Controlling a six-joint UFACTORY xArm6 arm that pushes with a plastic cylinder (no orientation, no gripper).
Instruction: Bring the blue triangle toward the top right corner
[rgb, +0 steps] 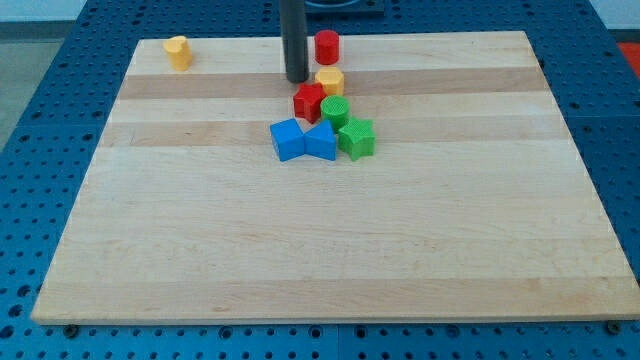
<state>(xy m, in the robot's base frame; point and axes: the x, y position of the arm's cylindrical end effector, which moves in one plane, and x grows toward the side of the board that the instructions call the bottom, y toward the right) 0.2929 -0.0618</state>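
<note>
one pale wooden board (330, 250) on blue pegboard (60, 60), blocks near top

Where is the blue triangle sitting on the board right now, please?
The blue triangle lies just above the board's middle in the camera view, wedged between the blue cube on the view's left and the green star on its right, below the red block.
</note>
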